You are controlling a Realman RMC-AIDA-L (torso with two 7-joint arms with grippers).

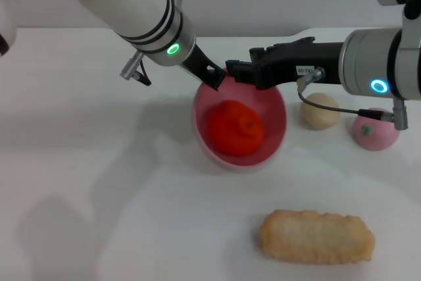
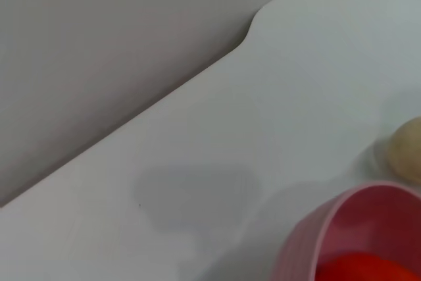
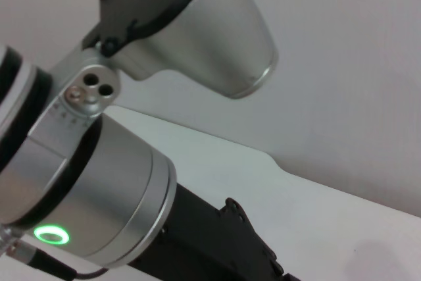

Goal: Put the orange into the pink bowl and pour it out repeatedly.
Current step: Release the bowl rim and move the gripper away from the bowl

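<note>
I am gripping the far rim of the pink bowl with my left gripper; my right gripper is beside it, its fingers' state unclear. The orange is sitting inside the tilted bowl, mid-table.

The head camera looks from above, forward and down on the white desk; the pink bowl sits near the centre, both arms enter from 11 and 3 o'clock. The left wrist camera is well above the desk, facing down on it at a slant, with the wall at upper left, with the bowl rim at 5 o'clock; this bowl is shared with the head view. The right wrist camera faces the left arm closely.
</note>
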